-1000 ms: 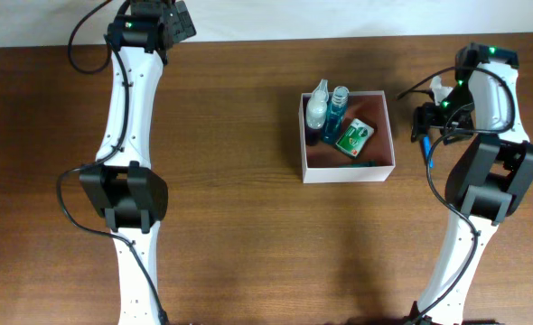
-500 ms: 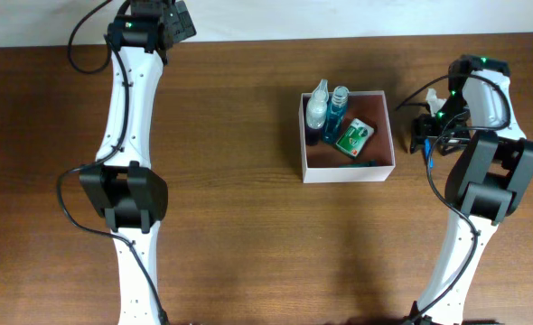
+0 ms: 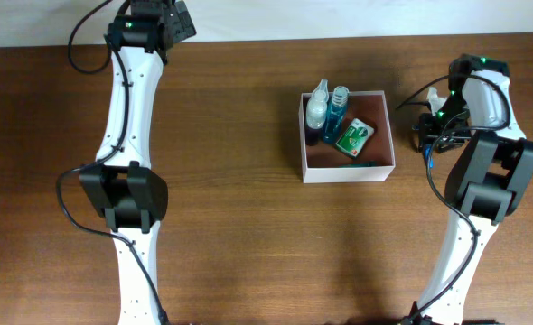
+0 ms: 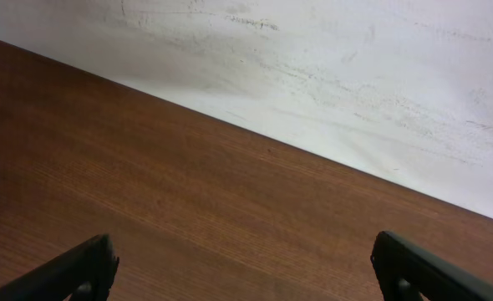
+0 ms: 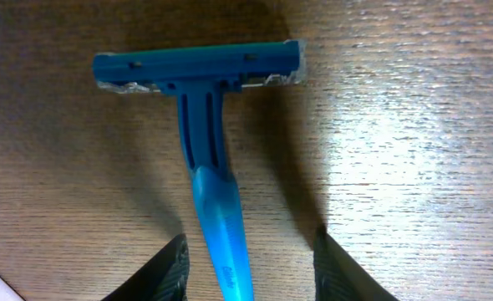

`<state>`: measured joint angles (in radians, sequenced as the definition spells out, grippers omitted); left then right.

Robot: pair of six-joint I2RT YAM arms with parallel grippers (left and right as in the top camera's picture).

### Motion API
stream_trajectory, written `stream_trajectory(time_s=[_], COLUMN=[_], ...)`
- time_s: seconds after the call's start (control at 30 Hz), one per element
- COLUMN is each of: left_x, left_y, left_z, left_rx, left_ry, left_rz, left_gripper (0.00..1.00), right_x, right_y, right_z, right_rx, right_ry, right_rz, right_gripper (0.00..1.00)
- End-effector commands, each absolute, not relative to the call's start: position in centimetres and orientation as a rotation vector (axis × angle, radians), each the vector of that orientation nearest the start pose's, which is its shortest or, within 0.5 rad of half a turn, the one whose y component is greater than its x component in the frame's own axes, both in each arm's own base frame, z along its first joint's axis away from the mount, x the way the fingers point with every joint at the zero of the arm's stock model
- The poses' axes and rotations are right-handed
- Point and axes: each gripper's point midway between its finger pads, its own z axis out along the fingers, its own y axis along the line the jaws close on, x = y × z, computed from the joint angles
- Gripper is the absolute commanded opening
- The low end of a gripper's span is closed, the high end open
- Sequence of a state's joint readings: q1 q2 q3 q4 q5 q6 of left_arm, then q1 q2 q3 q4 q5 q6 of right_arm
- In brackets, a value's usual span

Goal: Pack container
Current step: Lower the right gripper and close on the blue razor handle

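Right gripper (image 5: 246, 267) straddles blue razor (image 5: 209, 167), jaws apart; left gripper (image 4: 246, 267) spread wide; green box (image 3: 354, 135) label unreadable.

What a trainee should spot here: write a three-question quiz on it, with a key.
1. True or false: the blue razor lies inside the container.
2. The right gripper straddles the razor's: A) head B) handle C) neither.
3. Fill in: the left gripper has its jaws ___.
Key: 1 false, it lies on the table; 2 B; 3 open.
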<state>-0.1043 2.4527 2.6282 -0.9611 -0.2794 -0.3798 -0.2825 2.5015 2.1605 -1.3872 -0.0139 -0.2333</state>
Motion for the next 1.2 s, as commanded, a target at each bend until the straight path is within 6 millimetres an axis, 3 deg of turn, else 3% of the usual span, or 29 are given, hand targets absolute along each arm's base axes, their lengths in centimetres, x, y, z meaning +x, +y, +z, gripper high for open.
stream_trajectory(time_s=[0.0,0.33,0.5,0.83,1.17], left_x=[62.6,62.6,62.6,62.6,62.6], left_y=[-1.8,-1.8,-1.8,-1.8,-1.8], left_z=[21.4,21.4,21.4,21.4,21.4], left_rx=[-0.461,-0.461,-0.461,-0.461,-0.461], left_ry=[2.271,2.271,2.271,2.271,2.271], left_rz=[0.077,0.077,0.077,0.077,0.077], left_gripper=[0.99,0.99,0.99,0.99,0.99], right_x=[42.6,43.6,43.6,43.7,43.9], right_y=[-11.4,-10.9,-11.1,-11.2,-11.2], right_z=[-0.8,-1.2,-1.3,-1.3,-1.3], right_rx=[0.051,0.0,0.007,0.031,0.076], right_ry=[3.317,3.3,3.295,3.293,3.285], right_rz=[0.065,-0.052,-0.054,-0.063,-0.067], right_gripper=[0.4,0.4,0.29,0.16,0.11])
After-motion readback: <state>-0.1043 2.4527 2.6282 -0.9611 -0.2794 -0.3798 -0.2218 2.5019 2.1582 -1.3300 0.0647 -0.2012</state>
